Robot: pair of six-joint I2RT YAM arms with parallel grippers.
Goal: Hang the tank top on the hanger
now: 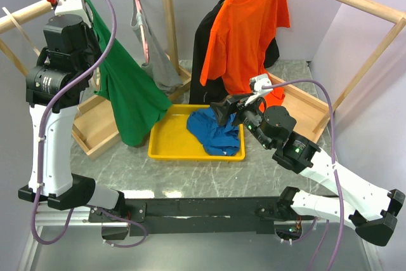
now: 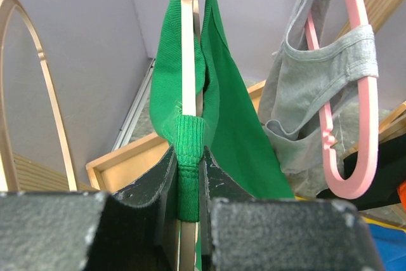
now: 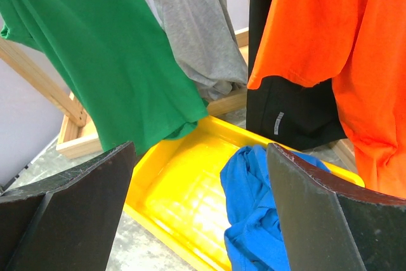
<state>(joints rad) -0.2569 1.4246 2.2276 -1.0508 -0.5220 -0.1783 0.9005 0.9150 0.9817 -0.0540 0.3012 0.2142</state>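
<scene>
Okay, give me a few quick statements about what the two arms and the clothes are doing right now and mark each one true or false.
1. The left gripper is clamped on the green tank top and the hanger. True.
2. The right gripper holds the blue garment. False: it is open and empty.
3. The grey tank top hangs on a pink hanger. True.
4. The blue garment lies on the bare table. False: it lies in the yellow tray.

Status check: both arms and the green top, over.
Left gripper shut on tank top strap against hanger. Right gripper open, empty, by blue garment. Grey top hangs close alongside.
</scene>
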